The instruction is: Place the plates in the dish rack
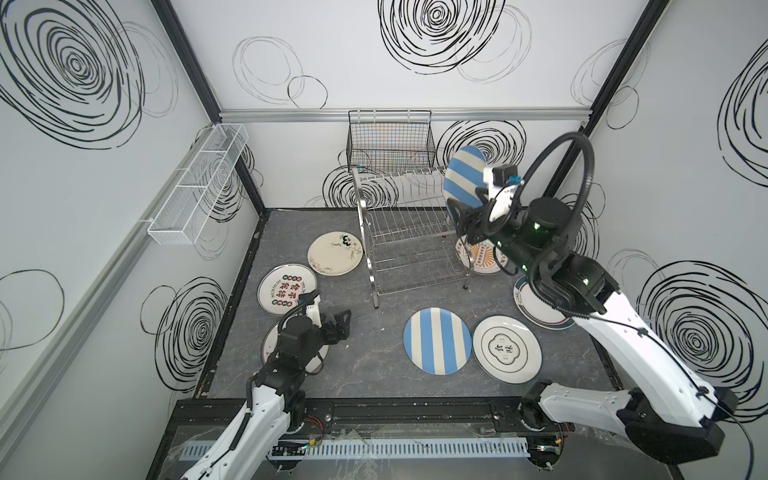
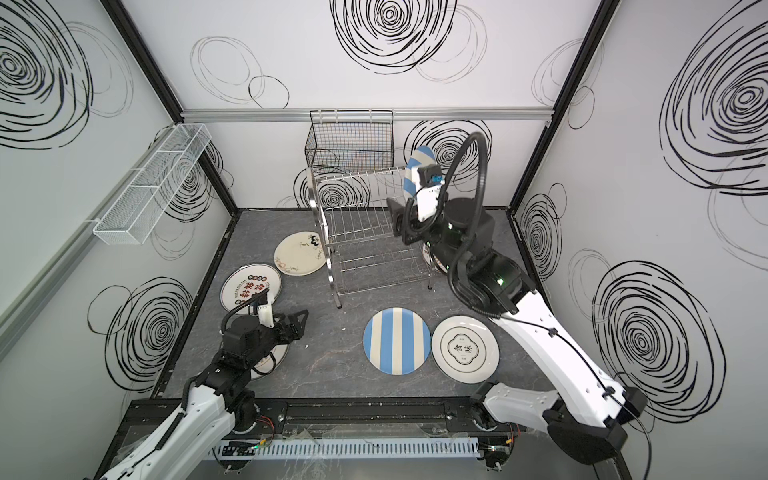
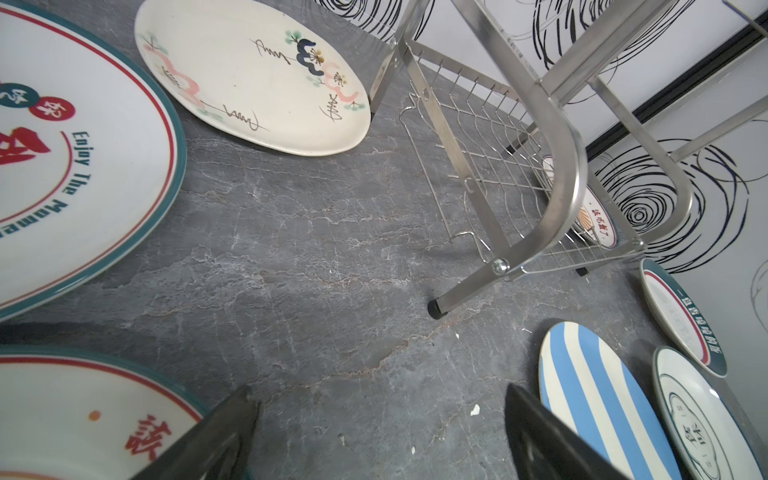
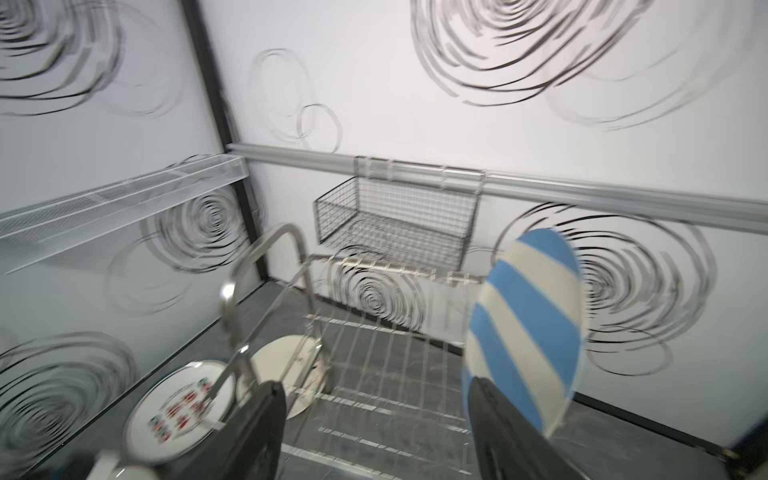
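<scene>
right gripper (image 4: 376, 384) jaws apart, upright striped plate (image 4: 523, 324) just beside one finger, standing at right end of dish rack (image 4: 374, 332) top tier. left gripper (image 3: 380, 390) apart, empty, near desk (image 1: 374, 365) left edge.

You have eight plates on the table (image 1: 365, 370). Two are striped: an upright striped plate (image 1: 462, 183) in the rack (image 1: 411, 249) and a flat striped plate (image 1: 437, 340) near the front edge. Three are green-rimmed: the far green plate (image 1: 280, 286) and the near green plate (image 3: 75, 407) by the left edge, and the right green plate (image 3: 681, 316) by the right edge. You have also one floral plate (image 1: 335, 253), one sunburst plate (image 1: 484, 258) and one white plate (image 1: 507, 348). There is one rack, one basket (image 1: 390, 141) and one tray (image 1: 195, 187).
</scene>
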### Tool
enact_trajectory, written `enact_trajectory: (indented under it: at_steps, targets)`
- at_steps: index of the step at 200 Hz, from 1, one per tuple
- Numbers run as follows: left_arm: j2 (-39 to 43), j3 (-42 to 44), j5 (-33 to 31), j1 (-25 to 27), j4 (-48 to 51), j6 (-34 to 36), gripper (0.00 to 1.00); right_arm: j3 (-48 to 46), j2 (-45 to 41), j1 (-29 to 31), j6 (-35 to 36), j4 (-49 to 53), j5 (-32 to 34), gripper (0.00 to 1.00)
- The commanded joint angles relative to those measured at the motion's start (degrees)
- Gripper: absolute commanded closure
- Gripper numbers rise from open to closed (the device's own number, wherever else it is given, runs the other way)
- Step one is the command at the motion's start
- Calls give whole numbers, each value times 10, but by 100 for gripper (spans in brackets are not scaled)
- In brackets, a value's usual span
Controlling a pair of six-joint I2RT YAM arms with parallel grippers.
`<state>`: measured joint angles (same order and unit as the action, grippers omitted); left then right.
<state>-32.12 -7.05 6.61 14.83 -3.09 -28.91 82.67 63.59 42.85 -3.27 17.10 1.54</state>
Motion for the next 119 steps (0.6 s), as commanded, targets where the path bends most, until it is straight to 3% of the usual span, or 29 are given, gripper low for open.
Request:
enact_trajectory:
  at_steps: [1, 14, 42, 97, 119]
  targets:
    - [4, 4, 2, -5, -19, 5, 4, -75, -44, 60, -21, -49, -140, 26]
    - [6, 4, 2, -5, -19, 5, 4, -112, -57, 106, -21, -28, -138, 25]
    - [7, 5, 2, -5, -18, 5, 4, -198, -68, 186, -40, 15, -66, 23]
    - [0, 3, -9, -5, -17, 3, 4, -334, -50, 200, -126, 34, -66, 23]
    - [0, 3, -8, -5, -18, 3, 4, -378, -38, 200, -169, 23, -30, 22]
